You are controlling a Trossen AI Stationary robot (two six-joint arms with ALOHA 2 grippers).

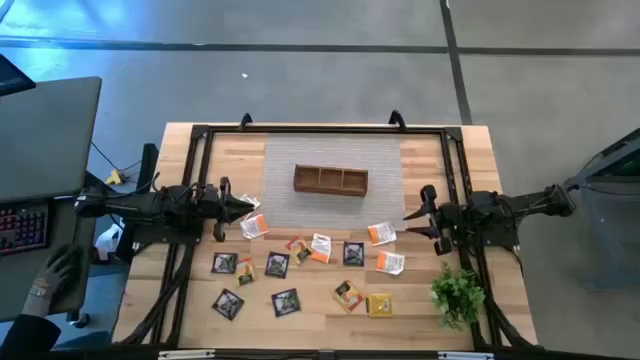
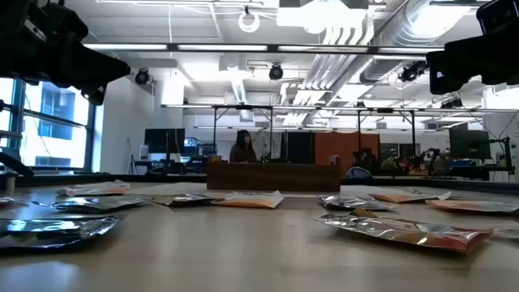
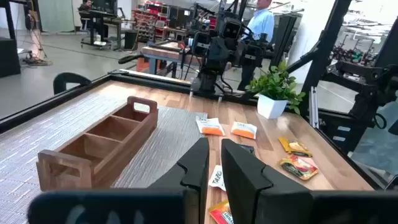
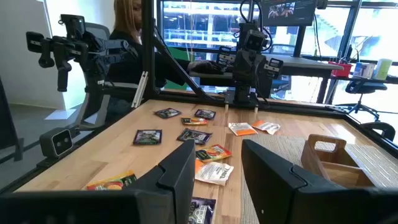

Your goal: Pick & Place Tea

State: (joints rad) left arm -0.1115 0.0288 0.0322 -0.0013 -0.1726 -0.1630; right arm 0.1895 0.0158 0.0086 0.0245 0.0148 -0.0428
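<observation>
Several small square tea sachets lie flat on the wooden table in front of the brown three-compartment tray [image 1: 331,180]: white-and-orange ones [image 1: 381,233], dark ones [image 1: 277,264] and yellow ones [image 1: 380,304]. My left gripper [image 1: 250,205] [image 3: 215,163] hovers at the table's left, pointing level toward the right. Its fingers stand a narrow gap apart with nothing between them. A white-and-orange sachet [image 1: 256,226] lies just below and in front of it. My right gripper [image 1: 410,215] [image 4: 219,158] hovers at the right, pointing left, open and empty, with sachets [image 4: 213,152] ahead of it.
The tray stands on a grey woven mat [image 1: 285,160] at the table's far middle. A small green plant in a white pot [image 1: 458,295] stands at the near right corner. A black frame [image 1: 200,135] rims the table. A person's gloved hand [image 1: 55,280] rests beyond the left edge.
</observation>
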